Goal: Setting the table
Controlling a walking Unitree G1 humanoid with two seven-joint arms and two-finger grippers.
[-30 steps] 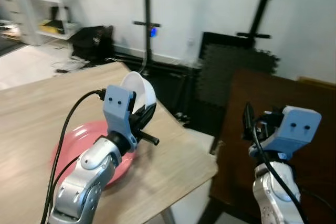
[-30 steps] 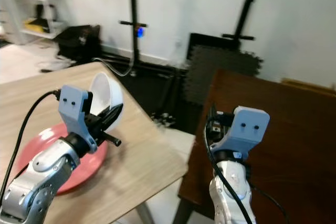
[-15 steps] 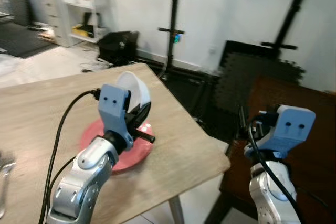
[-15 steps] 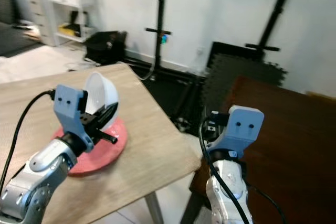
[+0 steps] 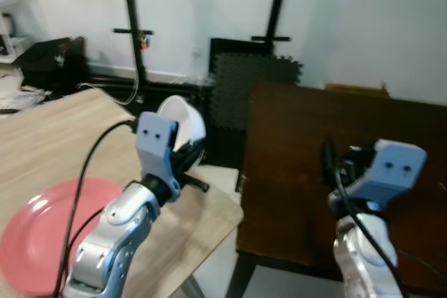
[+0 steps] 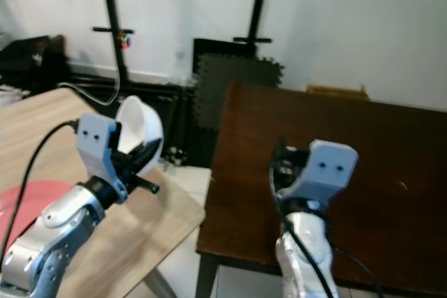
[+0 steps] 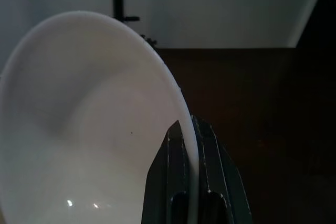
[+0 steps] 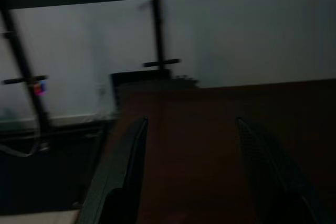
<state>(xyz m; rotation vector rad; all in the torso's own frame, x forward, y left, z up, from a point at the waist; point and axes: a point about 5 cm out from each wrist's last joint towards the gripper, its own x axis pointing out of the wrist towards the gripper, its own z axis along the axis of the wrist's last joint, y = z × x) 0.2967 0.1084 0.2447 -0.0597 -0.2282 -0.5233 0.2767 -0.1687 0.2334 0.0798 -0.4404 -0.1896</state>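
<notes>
- left hand (image 5: pixel 187 160): raised over the near corner of the light wooden table (image 5: pixel 42 137), its two black fingers (image 7: pixel 176 179) clamped on the rim of a white bowl (image 5: pixel 183 122), one finger inside the rim and one outside.
- white bowl: held in the air on its side, tilted, its hollow facing back toward the left gripper; clear of the table top, past the table's corner edge. inside plain and glossy in the left wrist view.
- pink plate (image 5: pixel 43 232): lies flat on the light wooden table, toward the robot's left, well apart from the bowl.
- right hand (image 8: pixel 186 174): held up in front of the dark brown table (image 5: pixel 328 144), its fingers spread apart with nothing between them; that table's top shows between them in the right wrist view.
- dark brown table: stands to the right of the light wooden table, with a narrow gap of pale floor (image 5: pixel 213 273) between the two.
- backdrop: white wall (image 5: pixel 349 26), two black stands (image 5: pixel 133 29), dark foam mat (image 5: pixel 244 82) leaning against the wall.
</notes>
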